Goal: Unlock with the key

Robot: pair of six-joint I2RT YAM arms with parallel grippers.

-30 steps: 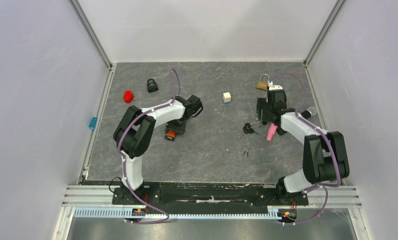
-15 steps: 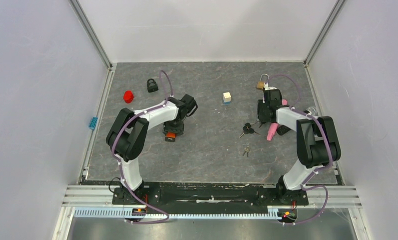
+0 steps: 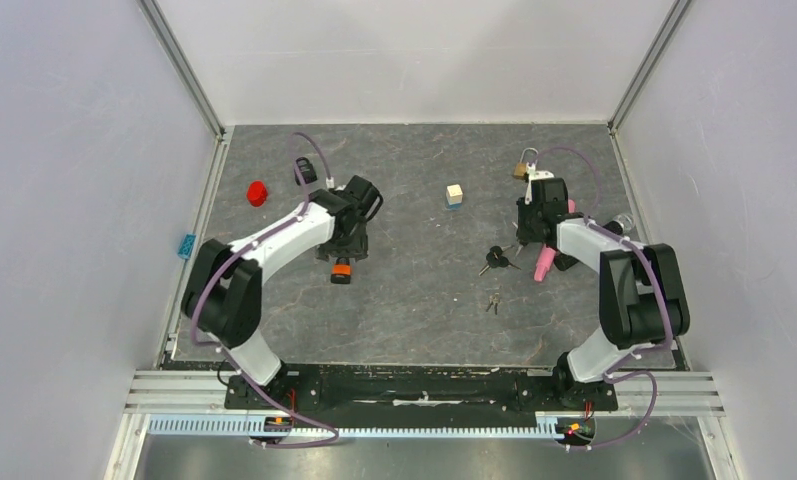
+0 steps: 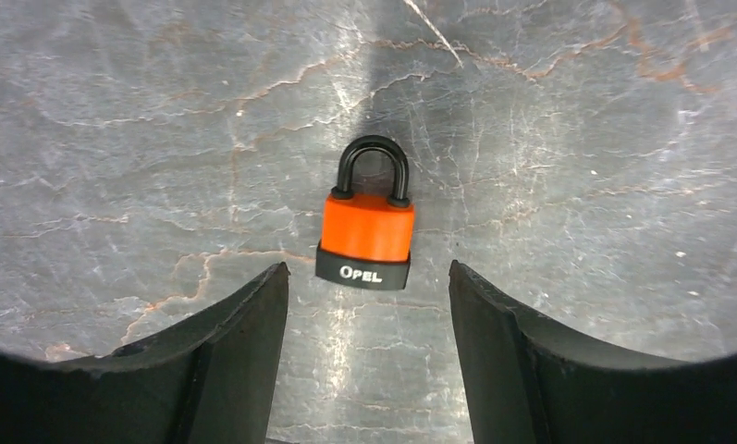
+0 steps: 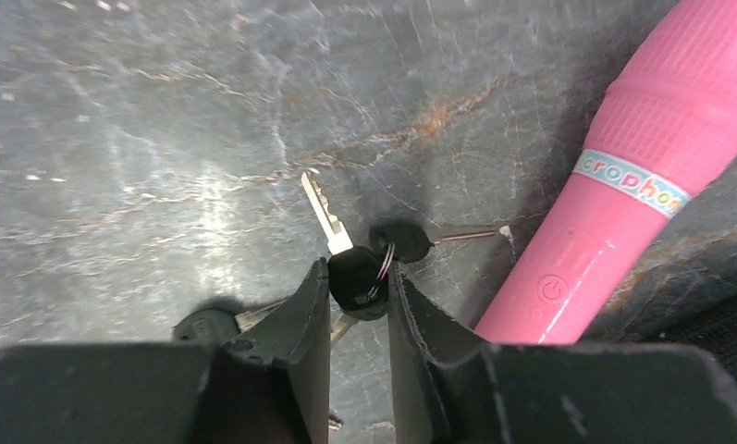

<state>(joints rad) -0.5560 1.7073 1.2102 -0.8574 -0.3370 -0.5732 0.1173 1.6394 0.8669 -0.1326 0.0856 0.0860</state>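
Note:
An orange padlock [image 4: 366,227] with a black shackle and a black "OPEL" base lies flat on the grey table [image 3: 414,310]; from above the padlock [image 3: 341,270] sits left of centre. My left gripper [image 4: 369,277] hovers just short of its base, open, nothing between the fingers [image 4: 244,342]. A bunch of black-headed keys [image 3: 495,258] lies right of centre. My right gripper [image 5: 358,277] is down at the table and shut on one key [image 5: 350,268] by its black head, the blade pointing away. The bunch's other keys lie beside the fingers.
A pink toy microphone [image 5: 642,185] lies right beside the held key. A brass padlock [image 3: 523,168] sits at the back right, a black padlock [image 3: 303,170] and red object [image 3: 258,192] at the back left, a small cube [image 3: 455,194] mid-back, small keys [image 3: 493,300] nearer.
My right gripper has closed from wide open onto the key head. My left arm has risen a little while its gripper opened wider over the orange padlock.

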